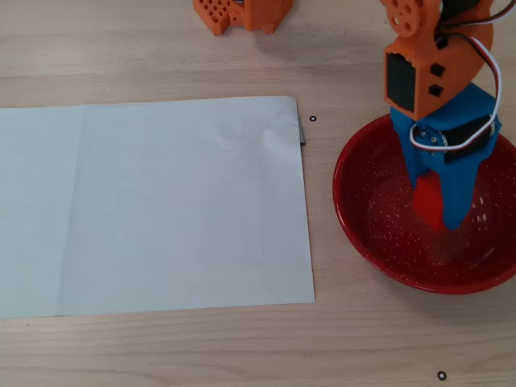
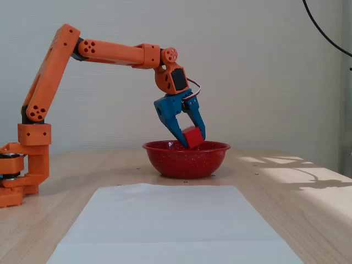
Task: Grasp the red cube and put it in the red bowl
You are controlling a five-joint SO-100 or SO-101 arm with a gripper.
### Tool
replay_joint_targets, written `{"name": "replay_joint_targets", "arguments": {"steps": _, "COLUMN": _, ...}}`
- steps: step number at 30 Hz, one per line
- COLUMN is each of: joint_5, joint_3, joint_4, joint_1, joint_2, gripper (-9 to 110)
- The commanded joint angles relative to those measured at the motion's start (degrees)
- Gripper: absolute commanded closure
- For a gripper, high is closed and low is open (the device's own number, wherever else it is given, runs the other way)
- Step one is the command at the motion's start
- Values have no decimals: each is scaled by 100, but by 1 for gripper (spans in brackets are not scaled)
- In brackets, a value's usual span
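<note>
Gripper (image 1: 442, 211) over red bowl (image 1: 355, 218), jaws clamped on red cube (image 1: 427, 201); white paper sheet (image 1: 153, 205) lies left of bowl
</note>
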Motion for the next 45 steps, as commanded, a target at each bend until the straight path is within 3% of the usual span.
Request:
{"name": "replay_joint_targets", "arguments": {"steps": 1, "joint_5": 53, "joint_3": -598, "joint_4": 378, "joint_1": 114, "joint_2": 914, "gripper": 71}}
{"name": "replay_joint_targets", "arguments": {"steps": 7, "joint_5": -167, "joint_3": -1107, "joint_4": 1107, "joint_1": 26, "joint_2": 993, "gripper": 69}}
{"name": "replay_joint_targets", "arguments": {"steps": 18, "joint_5": -229, "joint_3": -1986, "joint_4": 2013, "joint_1": -360, "joint_2": 1547, "gripper": 101}}
{"name": "replay_joint_targets", "arguments": {"steps": 23, "joint_5": -88, "joint_3": -1951, "joint_4": 2250, "joint_1": -606, "joint_2": 1978, "gripper": 101}}
{"name": "replay_joint_targets", "arguments": {"steps": 36, "joint_5": 9, "joint_3": -158, "joint_4": 2127, "joint_1": -1749, "joint_2": 4078, "gripper": 101}}
{"name": "replay_joint_targets", "arguments": {"steps": 45, "joint_5": -53, "joint_3": 2320, "joint_4": 606, "joint_1": -2479, "joint_2": 5687, "gripper": 101}}
